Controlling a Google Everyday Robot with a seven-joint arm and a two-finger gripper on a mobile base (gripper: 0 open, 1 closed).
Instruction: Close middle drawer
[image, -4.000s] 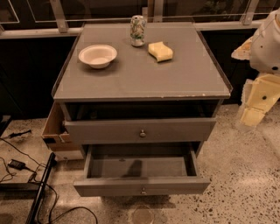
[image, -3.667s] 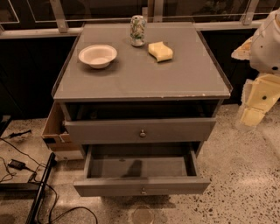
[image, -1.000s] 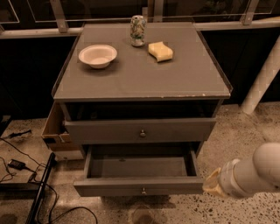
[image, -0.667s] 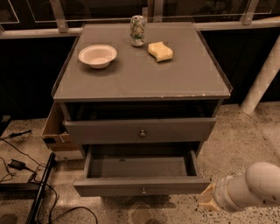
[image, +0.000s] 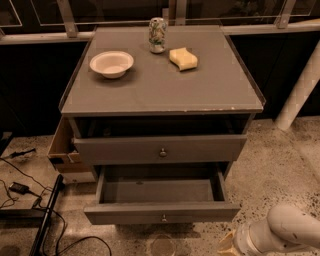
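No legible txt (print on can (image: 157, 35) unreadable); gripper (image: 227, 246) btm-right.

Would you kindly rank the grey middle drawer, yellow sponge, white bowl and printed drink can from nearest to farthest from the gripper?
The gripper sits low at the bottom right, near the floor.
1. Grey middle drawer: pulled out, just left of the gripper.
2. Yellow sponge: on the grey cabinet top, right of centre.
3. White bowl (left) and printed drink can (back): too close to call.
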